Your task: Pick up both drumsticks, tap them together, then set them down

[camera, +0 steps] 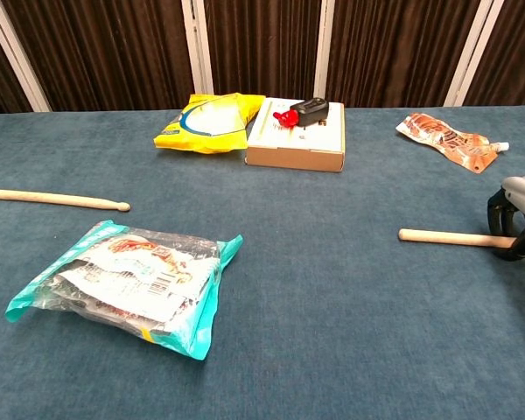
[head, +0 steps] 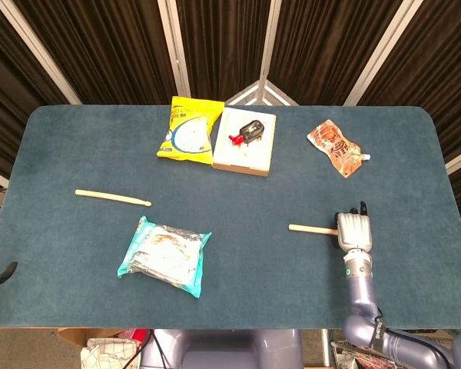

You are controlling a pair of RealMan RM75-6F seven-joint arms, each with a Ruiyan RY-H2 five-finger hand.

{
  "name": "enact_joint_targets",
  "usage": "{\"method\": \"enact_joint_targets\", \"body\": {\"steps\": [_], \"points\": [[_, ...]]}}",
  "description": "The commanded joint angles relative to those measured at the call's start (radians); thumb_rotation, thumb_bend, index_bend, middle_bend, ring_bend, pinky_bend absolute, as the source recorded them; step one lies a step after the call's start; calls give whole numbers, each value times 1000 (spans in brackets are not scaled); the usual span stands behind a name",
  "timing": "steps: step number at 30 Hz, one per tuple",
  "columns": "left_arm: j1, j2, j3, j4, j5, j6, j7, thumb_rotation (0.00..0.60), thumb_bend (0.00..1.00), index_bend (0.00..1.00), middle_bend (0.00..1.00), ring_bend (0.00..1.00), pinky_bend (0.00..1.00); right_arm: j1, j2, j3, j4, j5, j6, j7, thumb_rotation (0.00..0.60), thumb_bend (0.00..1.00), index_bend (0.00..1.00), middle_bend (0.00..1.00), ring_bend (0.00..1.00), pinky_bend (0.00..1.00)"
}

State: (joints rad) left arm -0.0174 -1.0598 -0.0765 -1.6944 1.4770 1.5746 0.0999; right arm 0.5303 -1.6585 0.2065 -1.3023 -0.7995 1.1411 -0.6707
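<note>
One wooden drumstick [head: 313, 228] [camera: 442, 236] lies on the blue table at the right. My right hand [head: 353, 229] [camera: 516, 214] sits over its right end. The fingers curl down on the far side and the thumb on the near side. The chest view still shows gaps around the stick, which rests on the cloth. The other drumstick [head: 111, 197] [camera: 61, 199] lies alone at the left. My left hand shows only at the left edge of the head view.
A teal snack bag [head: 164, 255] [camera: 127, 284] lies front left. At the back are a yellow bag [head: 188, 128] [camera: 210, 122], a white box [head: 244, 150] [camera: 293, 144] with a small black and red item, and an orange pouch [head: 336, 146] [camera: 446, 138].
</note>
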Motion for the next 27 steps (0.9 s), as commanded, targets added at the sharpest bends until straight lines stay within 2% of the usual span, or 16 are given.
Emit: {"method": "enact_joint_targets", "body": {"steps": [1,19,27], "points": [[-1,0,0,0,0,-1,1,600,306,13,16,0,0,2,-3,1,5,1,-2,-1,600,318,553,518,263,0],[-7,-3,3,-1,-5,-10,10,600,306,13,16,0,0,12,-10,1,12,-9,5,-16,600,349,556,550,286,0],[-8,-4,4,-2,-5,-11,13,600,306,13,16,0,0,17,-13,-4,9,-20,11,-29,600,381,620,600,313,0]]}}
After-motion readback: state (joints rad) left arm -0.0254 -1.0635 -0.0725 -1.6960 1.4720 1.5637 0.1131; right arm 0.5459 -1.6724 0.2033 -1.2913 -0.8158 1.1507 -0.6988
